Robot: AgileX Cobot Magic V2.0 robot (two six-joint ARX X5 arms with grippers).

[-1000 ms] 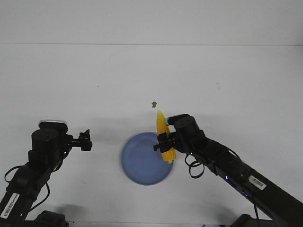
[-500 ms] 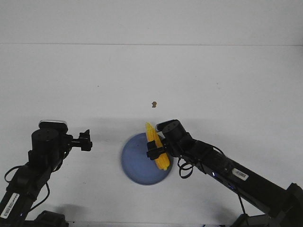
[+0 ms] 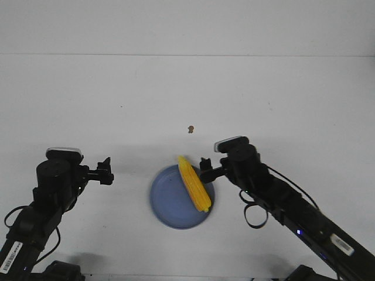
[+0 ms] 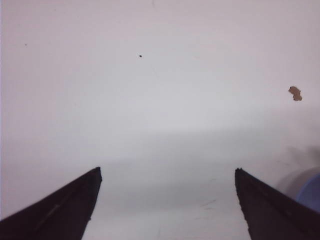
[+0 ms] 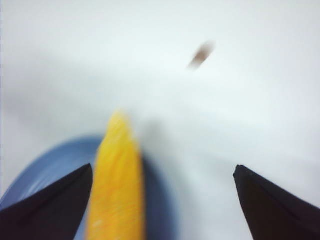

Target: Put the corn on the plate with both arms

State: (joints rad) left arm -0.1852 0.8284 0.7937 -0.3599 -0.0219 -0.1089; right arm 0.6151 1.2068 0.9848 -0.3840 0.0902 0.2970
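Note:
The yellow-orange corn [image 3: 194,183] lies on the right part of the blue plate [image 3: 170,202], its tip over the far rim. My right gripper [image 3: 206,167] is open and empty just right of the corn, apart from it. In the right wrist view the corn [image 5: 117,185] lies on the plate [image 5: 45,172], close to one black finger of the open right gripper [image 5: 162,172]. My left gripper [image 3: 106,173] is open and empty, left of the plate; in the left wrist view it [image 4: 167,172] is over bare table, with the plate's edge [image 4: 311,186] at the side.
A small brown speck [image 3: 190,129] lies on the white table beyond the plate; it also shows in the left wrist view [image 4: 295,93] and, blurred, in the right wrist view [image 5: 201,54]. A tiny dark dot [image 3: 122,106] marks the table far left.
My right gripper carried the corn left over the plate, let it go and drew back to the right. The corn now lies on the plate. The left arm has barely moved.

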